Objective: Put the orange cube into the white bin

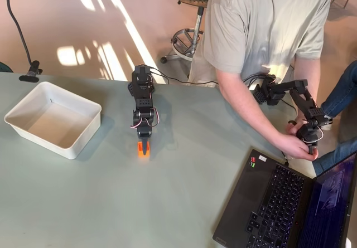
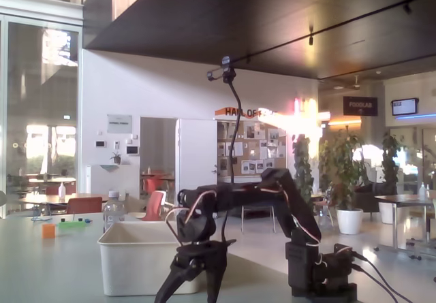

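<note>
Orange cube [image 1: 144, 149] sits on the pale table [image 1: 111, 203] at the very tip of the gripper [image 1: 144, 145], which points down over it in the overhead view. The black fingertips overlap the cube's upper part, so orange shows on both sides and below them. Whether the jaws have actually closed on the cube or only straddle it cannot be told from above. In the fixed view the gripper [image 2: 193, 276] hangs with its fingers spread apart like a fork, pointing down toward the table, and the cube itself is hidden below the frame edge; this suggests the jaws stand fairly wide, but no grasp can be confirmed.

The white bin [image 1: 33, 106] stands well apart from the cube, toward the left and slightly up in the overhead view, with nothing inside it that can be seen. In the fixed view the bin [image 2: 126, 265] stands just behind the gripper.

The relation that matters is that the cube lies directly under the fingertips, in line with the arm's reach. The likely next need is to close, lift, and swing to the arm's right toward the bin.
</note>
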You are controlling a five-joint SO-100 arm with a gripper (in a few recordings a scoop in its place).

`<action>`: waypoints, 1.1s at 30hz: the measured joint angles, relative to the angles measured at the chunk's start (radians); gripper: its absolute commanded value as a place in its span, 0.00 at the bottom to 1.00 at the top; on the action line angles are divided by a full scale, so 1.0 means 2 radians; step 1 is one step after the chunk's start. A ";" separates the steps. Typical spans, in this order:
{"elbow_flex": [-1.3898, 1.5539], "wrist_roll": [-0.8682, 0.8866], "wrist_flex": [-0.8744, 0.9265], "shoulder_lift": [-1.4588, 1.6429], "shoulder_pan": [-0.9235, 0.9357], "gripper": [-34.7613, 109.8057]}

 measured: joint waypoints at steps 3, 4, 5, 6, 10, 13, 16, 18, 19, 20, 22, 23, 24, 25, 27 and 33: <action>-0.025 0.000 -0.001 -0.025 0.001 0.74; -0.032 0.000 0.000 -0.033 0.001 0.74; -0.041 0.000 0.000 -0.041 0.001 0.74; -0.048 0.000 -0.001 -0.048 0.001 0.74; -0.063 0.000 -0.001 -0.070 0.001 0.74; -0.063 0.000 -0.001 -0.077 0.001 0.73; -0.063 -0.001 -0.001 -0.078 -0.005 0.69; -0.063 -0.003 -0.001 -0.078 -0.010 0.64; -0.063 -0.003 -0.001 -0.078 -0.010 0.61; -0.063 -0.003 -0.001 -0.078 -0.009 0.59; -0.063 -0.003 -0.001 -0.078 -0.007 0.54; -0.065 -0.001 -0.001 -0.078 -0.009 0.52; -0.070 -0.002 -0.001 -0.079 -0.014 0.50; -0.075 -0.004 -0.001 -0.079 -0.018 0.49; -0.084 -0.004 -0.001 -0.079 -0.018 0.48; -0.086 -0.004 -0.001 -0.079 -0.015 0.47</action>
